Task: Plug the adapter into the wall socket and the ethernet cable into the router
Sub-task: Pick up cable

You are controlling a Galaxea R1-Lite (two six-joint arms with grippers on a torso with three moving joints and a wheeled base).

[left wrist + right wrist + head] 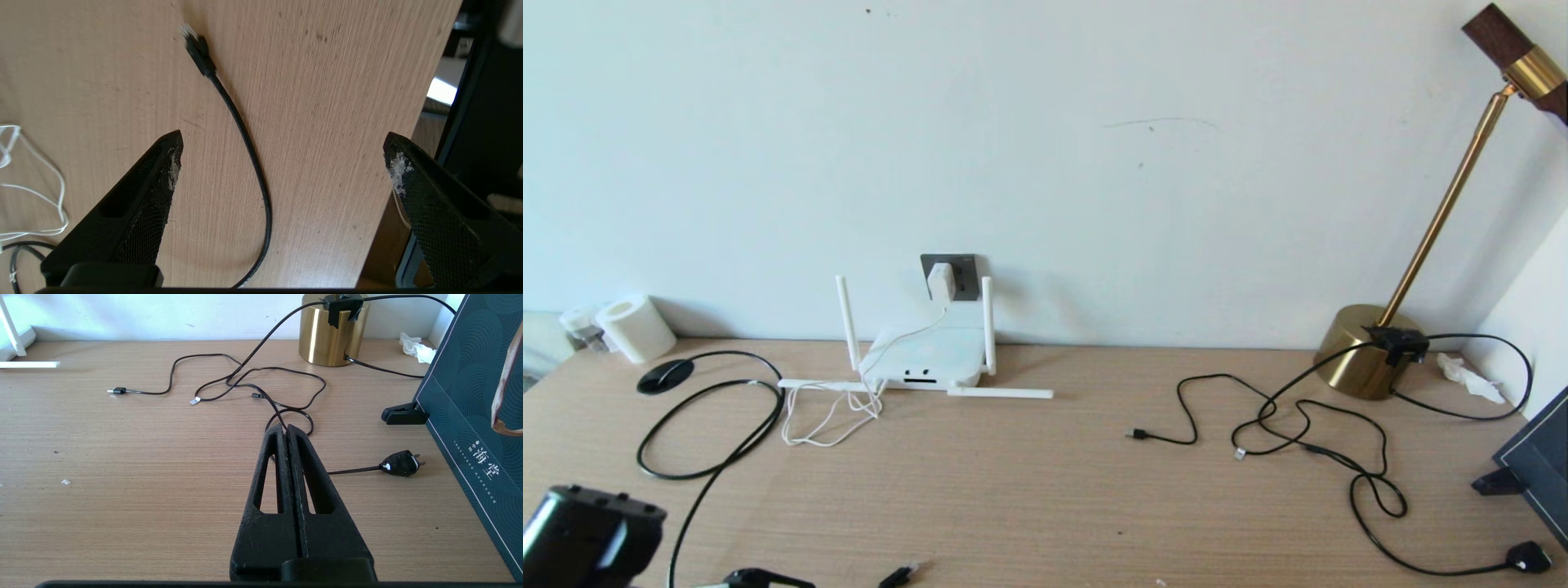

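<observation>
- We start with the desk (1045,490); it carries everything, and its near edge is where we work now, so the approach should stay low and clear of the edge.
- The router (927,359) sits against the wall with two antennas up and two lying flat; its dark port slots face us, and that, we judge, is where the plug has to go; the adapter (942,282) already sits in the wall socket (965,273), so that half looks done.
- The ethernet cable (249,155) curves across the wood from a loop at far left; its plug end (897,575) lies by the near edge, well apart from the router.
- Our left gripper (282,163) hovers over that cable with its fingers spread wide and holding nothing; we should take the black boot just behind the clear tip, so the tip stays free.
- Our right gripper (287,430) is parked over the right of the desk, fingers pressed together, empty.
- The white cord (829,412) lies coiled before the router; we should keep the cable from snagging it.
</observation>
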